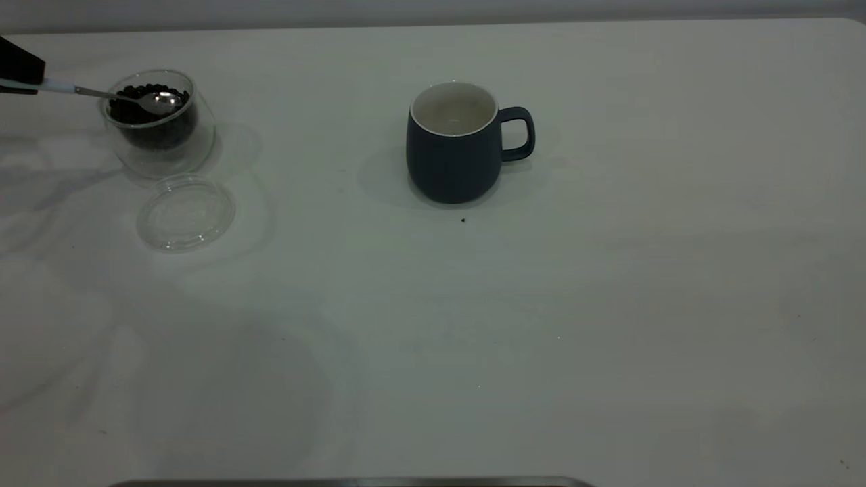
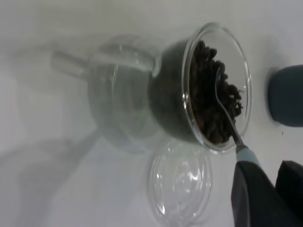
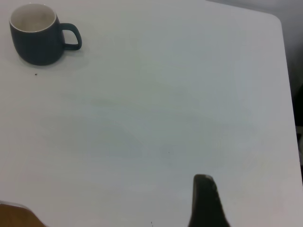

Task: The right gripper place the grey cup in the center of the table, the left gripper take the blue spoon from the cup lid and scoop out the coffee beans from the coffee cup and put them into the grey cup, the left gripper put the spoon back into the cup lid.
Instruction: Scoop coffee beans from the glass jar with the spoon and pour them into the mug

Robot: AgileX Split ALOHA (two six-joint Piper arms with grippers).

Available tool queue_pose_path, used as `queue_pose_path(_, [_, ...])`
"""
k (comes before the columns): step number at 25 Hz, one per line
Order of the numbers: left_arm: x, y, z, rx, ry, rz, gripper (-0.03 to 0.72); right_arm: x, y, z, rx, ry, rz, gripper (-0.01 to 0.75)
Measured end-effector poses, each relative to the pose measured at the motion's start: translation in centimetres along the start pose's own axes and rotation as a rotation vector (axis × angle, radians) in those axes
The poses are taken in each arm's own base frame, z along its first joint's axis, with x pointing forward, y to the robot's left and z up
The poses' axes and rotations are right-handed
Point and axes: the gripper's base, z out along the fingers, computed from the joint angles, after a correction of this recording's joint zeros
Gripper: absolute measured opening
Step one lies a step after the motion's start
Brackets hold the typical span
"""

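The grey cup [image 1: 450, 152] stands upright mid-table, white inside, handle toward the right; it also shows in the right wrist view [image 3: 35, 35]. At the far left my left gripper [image 1: 17, 67] [image 2: 272, 182] is shut on the blue spoon [image 1: 101, 93] by its pale handle [image 2: 246, 153]. The spoon's metal bowl lies in the coffee cup [image 1: 159, 125] on the coffee beans [image 2: 208, 94]. The cup lid [image 1: 186, 213] lies flat and bare just in front of the coffee cup. My right gripper [image 3: 206, 198] hangs far from the grey cup, over bare table.
A tiny dark speck [image 1: 463, 220] lies just in front of the grey cup. The rim of a brown tray shows at the near edge of the picture [image 1: 609, 270]. The table's rounded corner [image 3: 277, 19] shows in the right wrist view.
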Motion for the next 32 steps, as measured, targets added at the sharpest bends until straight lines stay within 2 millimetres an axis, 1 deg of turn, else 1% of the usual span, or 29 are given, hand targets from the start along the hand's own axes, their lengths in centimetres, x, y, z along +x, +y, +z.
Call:
queue_pose_path(4, [0.57,0.22,-0.02,-0.026,0.062,-0.062,0.13,0.0,0.0,0.0,0.0,0.0,0.0,0.459])
queue_pose_path(9, [0.72,0.23,-0.03,-0.03,0.078,-0.133,0.13,0.0,0.0,0.0,0.0,0.0,0.0,0.459])
queue_pose_path(20, [-0.17,-0.35,-0.01,0.04,-0.014,-0.266,0.13,0.0,0.0,0.0,0.0,0.0,0.0,0.459])
queue_pose_path(32, [-0.13,-0.5,-0.09,0.062,-0.008,-0.317,0.13,0.0,0.0,0.0,0.0,0.0,0.0,0.459])
